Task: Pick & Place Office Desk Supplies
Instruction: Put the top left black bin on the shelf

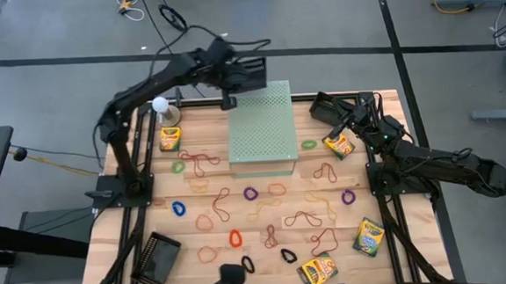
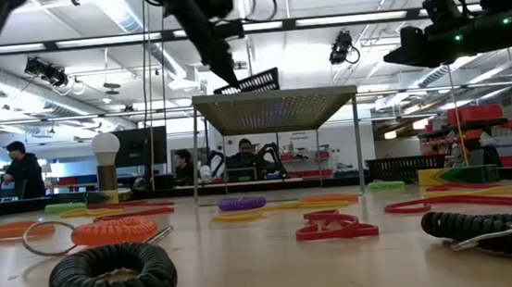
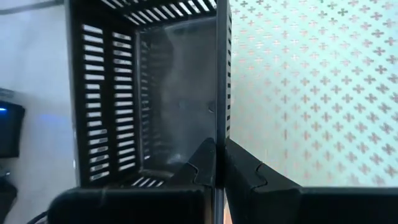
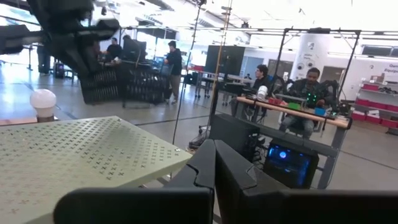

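Here, the left claw [image 1: 229,98] was clamped on a small black mesh tray [image 1: 247,73], held above the large pale-green perforated stand's [image 1: 261,128] far edge; the right claw [image 1: 319,105] hovered shut, empty.

Two dark, near-black arms of jointed tubular links, mounted on black frame posts at either side. Black cables looped along the left arm [image 1: 157,82] and bundled in a tangle near the wrist of the right arm [image 1: 430,162]. Small green lights on the right wrist housing. Matte black pincer fingers [image 4: 227,174] with stepped, notched inner edges, set on a wide, rounded black crossbar.
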### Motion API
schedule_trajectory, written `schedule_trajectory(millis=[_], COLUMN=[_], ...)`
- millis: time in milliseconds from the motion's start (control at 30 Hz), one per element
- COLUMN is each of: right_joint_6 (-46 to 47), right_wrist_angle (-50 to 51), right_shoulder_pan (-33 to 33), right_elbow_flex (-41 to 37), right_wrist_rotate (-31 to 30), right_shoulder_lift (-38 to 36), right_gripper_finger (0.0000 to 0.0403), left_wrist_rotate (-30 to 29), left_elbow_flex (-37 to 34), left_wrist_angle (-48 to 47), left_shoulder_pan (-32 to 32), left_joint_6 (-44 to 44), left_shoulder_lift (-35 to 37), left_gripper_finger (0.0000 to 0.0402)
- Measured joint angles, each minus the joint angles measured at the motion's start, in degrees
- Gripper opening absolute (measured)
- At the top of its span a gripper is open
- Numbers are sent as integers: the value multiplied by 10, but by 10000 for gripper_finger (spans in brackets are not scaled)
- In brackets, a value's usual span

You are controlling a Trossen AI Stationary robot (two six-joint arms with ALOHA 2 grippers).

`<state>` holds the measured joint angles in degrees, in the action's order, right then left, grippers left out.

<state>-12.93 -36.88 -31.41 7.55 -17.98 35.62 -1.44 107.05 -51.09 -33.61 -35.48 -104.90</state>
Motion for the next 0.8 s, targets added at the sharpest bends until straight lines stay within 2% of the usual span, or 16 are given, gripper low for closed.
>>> schedule_trajectory(millis=[233, 500, 633, 800], right_joint_6=[-10, -10, -10, -9], right_wrist_angle=[0, 0, 0, 0], right_shoulder_pan=[0, 0, 0, 0], right_elbow_flex=[0, 0, 0, 0], right_wrist_rotate=[4, 4, 4, 4], right_shoulder_lift=[0, 0, 0, 0], right_gripper_finger=[5, 5, 5, 5], left_wrist_rotate=[-19, -59, -60, -60], left_elbow_flex=[75, 78, 78, 78], left_wrist_angle=[-42, -54, -55, -54], left_shoulder_pan=[32, 56, 56, 57], left_joint_6=[11, 65, 99, 102], left_shoulder_lift=[-67, -75, -75, -75], left_gripper_finger=[18, 18, 19, 19])
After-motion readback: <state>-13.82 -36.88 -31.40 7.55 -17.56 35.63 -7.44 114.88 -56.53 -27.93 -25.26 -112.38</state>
